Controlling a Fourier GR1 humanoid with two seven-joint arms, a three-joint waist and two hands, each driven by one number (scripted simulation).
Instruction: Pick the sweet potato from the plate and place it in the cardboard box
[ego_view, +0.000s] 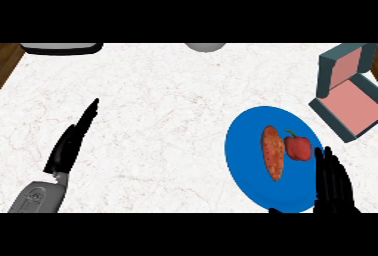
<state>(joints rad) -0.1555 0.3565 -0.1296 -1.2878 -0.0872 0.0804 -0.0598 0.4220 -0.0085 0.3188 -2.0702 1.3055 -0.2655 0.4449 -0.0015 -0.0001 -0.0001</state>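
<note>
A view steeply down onto a white marbled tabletop (162, 110). Toward the lower right lies a round blue plate (247, 135). On it is the sweet potato (272, 152), a long orange-brown root lying lengthwise near the plate's middle. Just beside it, on its right, sits a small red pepper (298, 147) with a dark stem. The robot's right hand (332, 185) comes up from the lower right. Its black fingers are straight and point away from the robot. It overlaps the plate's right rim, just right of the pepper, and it holds nothing. Whether it touches the plate cannot be told. The left hand (70, 145) shows at the left, well apart from the plate. It sits at the end of a grey forearm (37, 197), with its fingers also straight, slanting up and to the right, and it holds nothing. The box (347, 105) lies open by the right edge, beyond the plate and apart from it, with blue-grey walls and a pink inside. At the top edge a dark grey object (60, 48) and a rounded pale grey object (204, 46) are partly cut off.
</note>
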